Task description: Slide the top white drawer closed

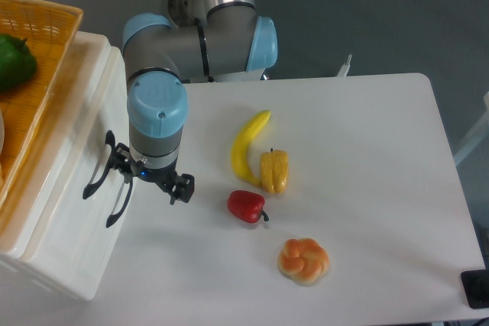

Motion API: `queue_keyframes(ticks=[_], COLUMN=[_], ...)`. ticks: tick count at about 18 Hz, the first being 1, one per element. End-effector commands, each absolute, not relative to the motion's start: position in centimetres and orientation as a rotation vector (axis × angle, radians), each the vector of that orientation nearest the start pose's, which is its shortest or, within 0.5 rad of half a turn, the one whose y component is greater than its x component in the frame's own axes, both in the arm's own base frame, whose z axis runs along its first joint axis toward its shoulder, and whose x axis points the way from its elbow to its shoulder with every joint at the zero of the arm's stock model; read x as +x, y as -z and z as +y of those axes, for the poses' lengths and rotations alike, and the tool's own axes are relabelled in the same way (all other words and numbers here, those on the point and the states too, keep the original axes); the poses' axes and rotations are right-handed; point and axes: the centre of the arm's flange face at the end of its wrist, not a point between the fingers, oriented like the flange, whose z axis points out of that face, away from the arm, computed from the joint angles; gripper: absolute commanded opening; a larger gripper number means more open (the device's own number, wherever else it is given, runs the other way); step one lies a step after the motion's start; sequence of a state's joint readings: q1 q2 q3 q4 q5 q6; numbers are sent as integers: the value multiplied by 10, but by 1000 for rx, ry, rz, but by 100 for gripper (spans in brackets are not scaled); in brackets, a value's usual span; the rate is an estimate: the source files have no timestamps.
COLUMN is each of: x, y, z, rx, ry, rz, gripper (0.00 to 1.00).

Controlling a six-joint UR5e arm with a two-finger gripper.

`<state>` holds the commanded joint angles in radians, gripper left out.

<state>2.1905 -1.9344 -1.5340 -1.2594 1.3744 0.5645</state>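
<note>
Now we judge the top white drawer almost closed; our claw, fingers spread, is beside its front.

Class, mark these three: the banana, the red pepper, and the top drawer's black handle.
banana [247,147]: fixed camera, mid-curve of its body.
red pepper [244,205]: fixed camera, centre of its body.
top drawer's black handle [98,173]: fixed camera, middle of the curved bar.
</note>
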Motion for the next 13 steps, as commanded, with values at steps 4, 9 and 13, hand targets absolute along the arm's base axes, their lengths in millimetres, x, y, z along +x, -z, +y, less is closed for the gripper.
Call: queue_keyframes(ticks=[4, 9, 13], x=[-253, -293, -333], y=[-342, -362, -370], z=[590, 579, 555], rx=[-3021, -2993, -3017], ry=[235, 168, 66], rz=[-109, -183, -69], gripper=[100, 100, 100])
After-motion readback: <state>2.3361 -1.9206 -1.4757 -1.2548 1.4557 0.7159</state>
